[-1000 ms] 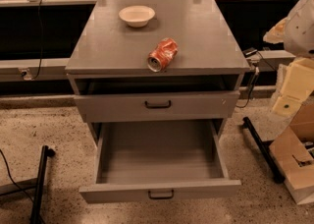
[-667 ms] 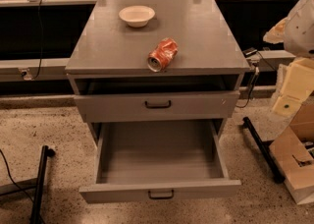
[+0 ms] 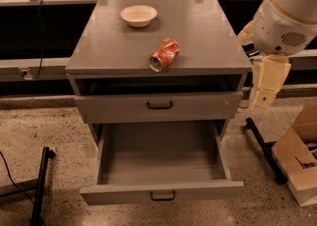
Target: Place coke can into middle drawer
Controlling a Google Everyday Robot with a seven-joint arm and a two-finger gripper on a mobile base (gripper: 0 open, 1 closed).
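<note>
Pincer (image 3: pixel 265 91) hung past the counter's (image 3: pixel 208 36) right edge; it was open. Coke can (image 3: pixel 164 54) lay on its side on the counter top, well apart from the pincer, left of it in view and slightly higher. Its long axis ran diagonally, silver end toward the front edge. Middle drawer (image 3: pixel 129 194) stood pulled out, below and left of the pincer. Only one arm, so likely a leftward reach.

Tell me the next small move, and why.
Probably swing the gripper in over the cabinet top toward the coke can: it hangs beside the cabinet's right side, while the can lies on its side and the middle drawer already stands open.
</note>
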